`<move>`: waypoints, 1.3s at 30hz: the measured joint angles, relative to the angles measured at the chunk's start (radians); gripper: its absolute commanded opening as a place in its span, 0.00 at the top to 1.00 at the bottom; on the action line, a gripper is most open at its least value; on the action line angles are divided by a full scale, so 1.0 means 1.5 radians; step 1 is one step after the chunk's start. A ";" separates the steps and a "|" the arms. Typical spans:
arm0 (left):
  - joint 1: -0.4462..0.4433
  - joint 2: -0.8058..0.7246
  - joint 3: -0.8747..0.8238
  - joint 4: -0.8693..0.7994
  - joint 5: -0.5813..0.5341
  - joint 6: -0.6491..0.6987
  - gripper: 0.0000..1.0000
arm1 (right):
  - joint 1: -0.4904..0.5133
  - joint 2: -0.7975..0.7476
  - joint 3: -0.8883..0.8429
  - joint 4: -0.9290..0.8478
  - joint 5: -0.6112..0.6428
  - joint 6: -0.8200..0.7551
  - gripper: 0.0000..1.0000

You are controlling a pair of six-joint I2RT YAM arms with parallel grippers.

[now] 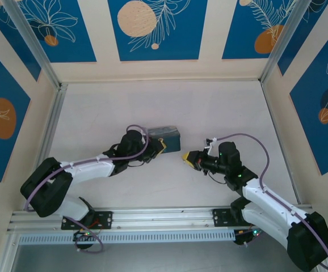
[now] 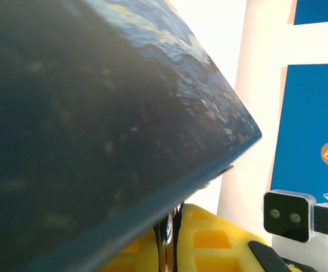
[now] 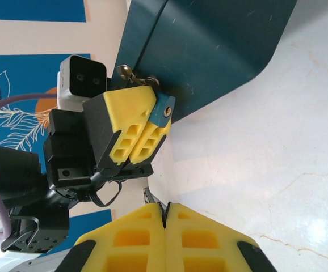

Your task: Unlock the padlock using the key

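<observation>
Currently the table [image 1: 124, 107] carries one painted tin [image 1: 167, 135], standing between your two arms.

Your left gripper [image 1: 159, 146] is at the middle of the tin's near side. The right wrist view shows its fingers clenched on the padlock [image 3: 131, 73], which hangs at the tin's edge with its small metal loop poking out above the fingertips.

Your right gripper [image 1: 186, 158] sits just beside the tin, apart from it, with its jaws pressed together. A thin sliver juts from between its tips. This is probably the key [image 3: 151, 197], though it is too small there to be certain.

Handling, as judged:
- The padlock is hard, light and smooth, and free to swing on its loop. Hold it by the flat sides of the body and leave the keyhole face open.
- The key is stiff but very thin, so it is likely to twist or slip between the pads. Grip its broad end squarely and push straight, without side load.
</observation>
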 measured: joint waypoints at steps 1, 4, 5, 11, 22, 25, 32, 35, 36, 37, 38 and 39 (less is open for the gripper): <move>0.002 -0.001 -0.007 0.009 0.006 0.000 1.00 | 0.005 0.004 0.000 0.003 0.006 0.002 1.00; 0.010 -0.001 -0.019 0.032 0.026 -0.001 1.00 | 0.012 0.019 0.000 0.014 0.015 0.010 1.00; 0.013 -0.001 -0.021 0.041 0.030 -0.004 1.00 | 0.013 0.025 0.000 0.019 0.017 0.013 1.00; 0.020 0.002 -0.038 0.112 0.055 -0.033 1.00 | 0.026 0.073 0.000 0.065 0.028 0.028 1.00; 0.020 0.011 -0.058 0.196 0.065 -0.053 1.00 | 0.047 0.141 0.001 0.141 0.040 0.045 1.00; 0.020 0.017 -0.064 0.211 0.065 -0.060 1.00 | 0.053 0.148 0.001 0.154 0.050 0.048 1.00; 0.020 0.027 -0.075 0.241 0.065 -0.070 1.00 | 0.081 0.152 0.001 0.186 0.100 0.067 1.00; 0.020 0.028 -0.077 0.251 0.065 -0.076 1.00 | 0.092 0.152 0.001 0.188 0.125 0.077 1.00; 0.020 0.028 -0.079 0.254 0.064 -0.079 1.00 | 0.096 0.152 0.001 0.188 0.136 0.082 1.00; 0.020 0.028 -0.080 0.257 0.063 -0.080 1.00 | 0.099 0.153 0.001 0.188 0.144 0.087 1.00; 0.020 0.028 -0.081 0.259 0.062 -0.081 1.00 | 0.104 0.154 0.001 0.188 0.155 0.093 1.00; 0.020 0.028 -0.082 0.260 0.061 -0.082 1.00 | 0.107 0.156 0.001 0.189 0.164 0.099 1.00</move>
